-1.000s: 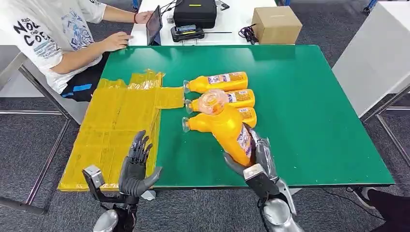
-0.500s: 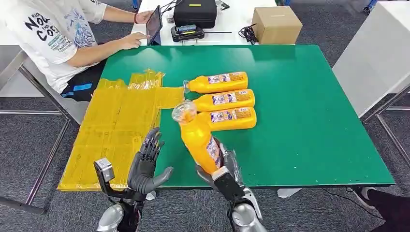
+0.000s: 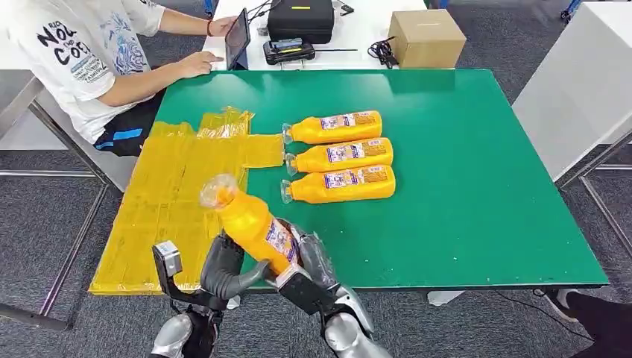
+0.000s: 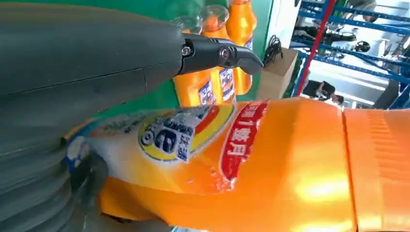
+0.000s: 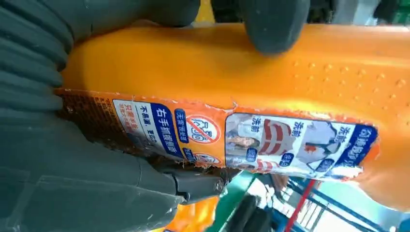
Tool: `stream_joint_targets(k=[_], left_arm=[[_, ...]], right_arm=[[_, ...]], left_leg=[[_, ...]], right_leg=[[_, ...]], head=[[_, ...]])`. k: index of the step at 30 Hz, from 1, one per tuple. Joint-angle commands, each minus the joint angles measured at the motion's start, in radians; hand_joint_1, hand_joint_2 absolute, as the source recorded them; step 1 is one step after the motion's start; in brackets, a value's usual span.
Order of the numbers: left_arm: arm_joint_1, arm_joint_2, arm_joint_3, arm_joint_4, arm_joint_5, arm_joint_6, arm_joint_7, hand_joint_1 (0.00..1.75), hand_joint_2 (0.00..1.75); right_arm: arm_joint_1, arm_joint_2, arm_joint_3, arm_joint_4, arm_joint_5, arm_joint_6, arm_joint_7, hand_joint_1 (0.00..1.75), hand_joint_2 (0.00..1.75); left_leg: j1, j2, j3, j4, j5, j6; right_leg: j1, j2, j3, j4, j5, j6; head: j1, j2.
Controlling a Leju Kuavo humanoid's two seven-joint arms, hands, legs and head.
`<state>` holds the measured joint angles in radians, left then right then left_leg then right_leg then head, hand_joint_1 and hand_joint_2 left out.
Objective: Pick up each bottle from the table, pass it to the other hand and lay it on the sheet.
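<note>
1. Right hand (image 3: 302,261) is wrapped round the lower body of an orange bottle (image 3: 250,222), held off the worktop (image 3: 477,186) at the near left edge, clear cap tilted up and to the far left; bottle is carried across to meet the other hand for the pass
2. Left hand (image 3: 223,267) is right against the bottle's left side, thumb reaching under it, fingers partly hidden behind the bottle; left wrist view has the bottle (image 4: 251,159) lying across the palm with a dark finger over it, not fully closed as far as I can tell, so reading it as receiving, not yet gripping
3. Right wrist view: bottle (image 5: 270,72) clamped firmly, thumb over the top and label facing camera; right keeps the weight until left takes it, likely
4. Yellow sheet (image 3: 179,194) is spread over the left side of the worktop, hanging past the left edge; it sits on the left hand's side, which is why the bottle goes right to left
5. Three more bottles (image 3: 339,155) lie side by side mid worktop, caps pointing left, just right of the sheet, within right hand's reach, not yet done
6. Person (image 3: 82,52) sits at far left with a tablet, not involved
</note>
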<state>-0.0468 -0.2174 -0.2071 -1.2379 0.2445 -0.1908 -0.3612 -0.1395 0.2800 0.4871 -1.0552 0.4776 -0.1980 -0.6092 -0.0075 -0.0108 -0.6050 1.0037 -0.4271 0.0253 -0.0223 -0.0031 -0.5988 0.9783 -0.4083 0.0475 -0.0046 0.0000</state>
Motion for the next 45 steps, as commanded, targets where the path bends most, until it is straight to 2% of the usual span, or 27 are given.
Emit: stream_joint_targets(k=[1, 10, 16, 27, 28, 29, 42, 45], left_arm=[[-0.044, 0.029, -0.012, 0.088, 0.011, -0.009, 0.010, 0.00, 1.75], [-0.045, 0.028, -0.012, 0.089, 0.012, -0.011, 0.010, 0.00, 1.75], [-0.056, 0.027, 0.014, 0.101, 0.063, -0.039, 0.005, 0.00, 1.75], [-0.048, 0.022, 0.019, 0.111, 0.116, -0.107, 0.017, 0.00, 1.75], [-0.045, 0.020, 0.018, 0.113, 0.128, -0.124, 0.023, 0.38, 1.75], [-0.042, 0.019, 0.013, 0.117, 0.134, -0.136, 0.030, 1.75, 1.75], [-0.037, 0.015, 0.000, 0.111, 0.134, -0.146, 0.024, 1.75, 1.75], [-0.037, 0.016, -0.007, 0.108, 0.130, -0.156, 0.024, 1.75, 1.75]], right_arm=[[-0.059, -0.023, 0.090, 0.130, 0.003, -0.003, 0.004, 1.75, 1.75], [-0.063, -0.024, 0.097, 0.136, 0.006, 0.003, 0.004, 1.75, 1.75], [-0.071, -0.046, 0.186, 0.183, 0.064, 0.018, 0.022, 1.75, 1.75], [-0.085, -0.046, 0.178, 0.235, 0.068, 0.022, 0.031, 1.75, 1.75], [-0.088, -0.044, 0.176, 0.239, 0.070, 0.020, 0.033, 1.75, 1.75], [-0.090, -0.042, 0.174, 0.243, 0.071, 0.019, 0.034, 1.75, 1.75], [-0.100, -0.033, 0.171, 0.261, 0.080, 0.017, 0.040, 1.75, 1.75], [-0.100, -0.034, 0.169, 0.254, 0.081, 0.014, 0.041, 1.75, 1.75]], left_leg=[[0.001, 0.001, 0.004, -0.001, -0.001, -0.001], [0.001, 0.000, 0.003, -0.001, -0.001, -0.002], [0.001, 0.000, 0.003, -0.001, -0.001, -0.001], [0.001, 0.000, 0.003, -0.001, -0.001, -0.002], [0.001, 0.000, 0.003, -0.001, 0.000, -0.001], [0.002, 0.000, 0.004, -0.001, -0.001, -0.002], [0.000, 0.000, 0.001, -0.001, 0.000, -0.001], [0.002, 0.000, 0.004, 0.000, -0.002, -0.002]], right_leg=[[0.002, 0.000, 0.004, -0.002, 0.000, -0.002], [0.002, 0.000, 0.004, -0.002, 0.000, -0.002], [0.001, 0.000, 0.004, -0.002, 0.000, -0.002], [0.002, 0.000, 0.004, -0.002, -0.001, -0.002], [0.001, -0.001, 0.003, -0.002, 0.000, -0.001], [0.002, -0.001, 0.004, -0.002, -0.001, -0.002], [0.000, -0.001, 0.001, -0.001, 0.000, -0.001], [0.002, -0.001, 0.005, -0.001, -0.001, -0.002]], head=[[0.000, 0.000], [0.000, 0.000], [0.000, 0.000], [0.000, 0.000], [0.000, 0.000], [0.000, 0.000], [0.000, 0.000], [0.000, 0.000]])
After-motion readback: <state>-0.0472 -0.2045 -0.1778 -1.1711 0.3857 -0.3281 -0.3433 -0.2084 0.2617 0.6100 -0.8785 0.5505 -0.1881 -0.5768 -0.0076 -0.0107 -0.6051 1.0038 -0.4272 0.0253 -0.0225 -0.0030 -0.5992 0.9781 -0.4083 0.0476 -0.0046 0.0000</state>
